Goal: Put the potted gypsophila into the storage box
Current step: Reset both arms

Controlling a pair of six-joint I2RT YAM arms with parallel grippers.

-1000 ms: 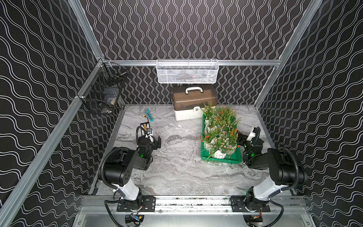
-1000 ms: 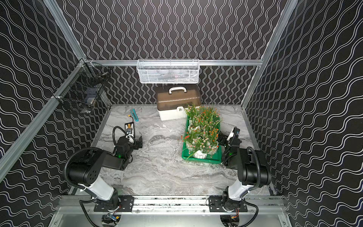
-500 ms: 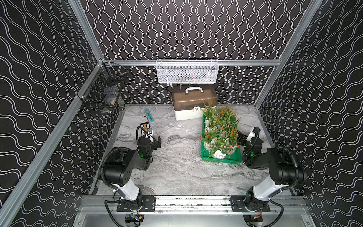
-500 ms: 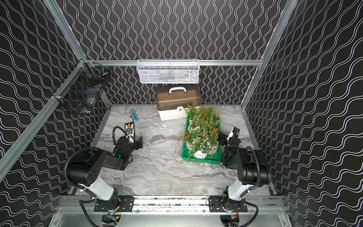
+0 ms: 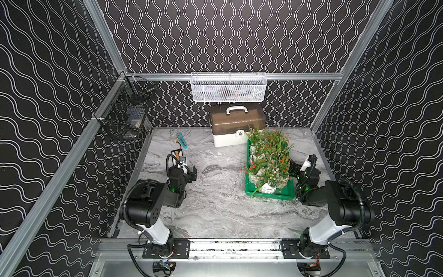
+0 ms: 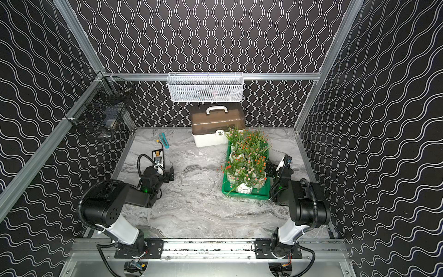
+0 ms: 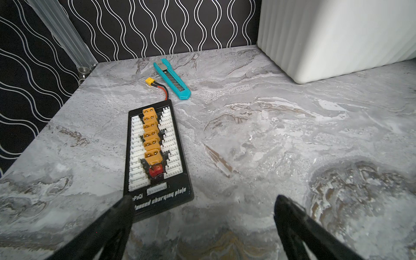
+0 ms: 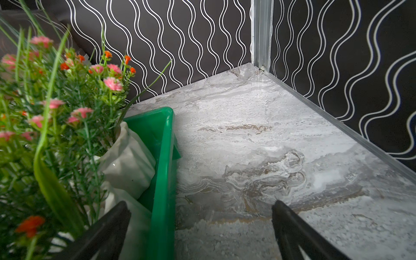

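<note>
On the right side of the marble counter [image 5: 215, 211], the potted gypsophila [image 5: 268, 158] stand crowded inside the green storage box [image 5: 275, 195], while the right jaws just beside its rim and the left jaws near a black charging plate [image 7: 155, 144] both gape wide, holding nothing.

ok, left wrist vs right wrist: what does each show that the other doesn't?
Left wrist only: black charging plate, teal utility knife, base of the white case. Right wrist only: green storage box with potted gypsophila standing in it. Both: marble table, wavy-patterned wall, and that arm's own jaws, left gripper and right gripper, open and empty.
</note>
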